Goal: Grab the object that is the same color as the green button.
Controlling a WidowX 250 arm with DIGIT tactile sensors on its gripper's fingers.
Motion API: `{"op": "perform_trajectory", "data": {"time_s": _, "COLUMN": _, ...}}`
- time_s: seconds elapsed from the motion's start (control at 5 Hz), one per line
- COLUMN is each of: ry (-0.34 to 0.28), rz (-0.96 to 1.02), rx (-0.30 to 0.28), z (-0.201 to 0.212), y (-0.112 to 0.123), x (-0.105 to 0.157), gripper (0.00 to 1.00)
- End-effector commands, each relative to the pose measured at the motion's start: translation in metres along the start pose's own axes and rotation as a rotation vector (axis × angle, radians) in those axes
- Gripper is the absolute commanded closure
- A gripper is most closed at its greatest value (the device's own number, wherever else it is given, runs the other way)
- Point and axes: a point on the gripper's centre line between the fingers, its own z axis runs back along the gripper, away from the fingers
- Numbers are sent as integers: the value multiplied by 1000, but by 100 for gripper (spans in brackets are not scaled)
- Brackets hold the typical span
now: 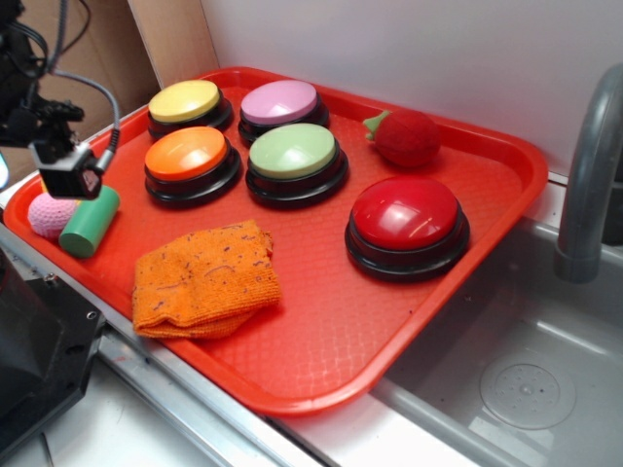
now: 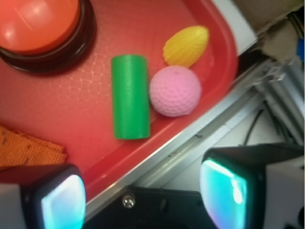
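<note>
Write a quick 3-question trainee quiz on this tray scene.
1. True or false: the green cylinder lies on its side, touching the pink ball.
2. Which button is nearest the cylinder? A) red B) orange C) purple
3. Fill in: the gripper is ____, with nothing between its fingers.

Key:
1. True.
2. B.
3. Open; it hovers above the tray edge, near the cylinder.
</note>
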Motion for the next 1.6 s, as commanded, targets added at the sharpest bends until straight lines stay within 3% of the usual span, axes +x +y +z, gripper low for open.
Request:
{"op": "perform_trajectory", "data": {"time_s": 0.0, "ry": -31, "rz": 62, "rx": 33, "z": -25, "y": 4, "x": 12, "gripper": 0}}
{"op": "perform_trajectory", "data": {"time_s": 0.2, "ry": -38, "rz": 64, "rx": 43, "z": -37, "y": 0, "x": 14, "gripper": 0}}
{"op": "perform_trajectory", "data": {"time_s": 1.0, "ry": -88, "rz": 122, "rx": -13, "z": -56, "y": -1, "x": 19, "gripper": 0}}
{"op": "perform_trajectory", "data": {"time_s": 1.2, "ry": -91, "rz": 114, "rx": -9, "z": -56, "y": 0, "x": 21, "gripper": 100}}
{"op": "perform_trajectory", "data": {"time_s": 1.4, "ry": -92, "rz": 111, "rx": -6, "z": -55, "y": -2, "x": 22, "gripper": 100}}
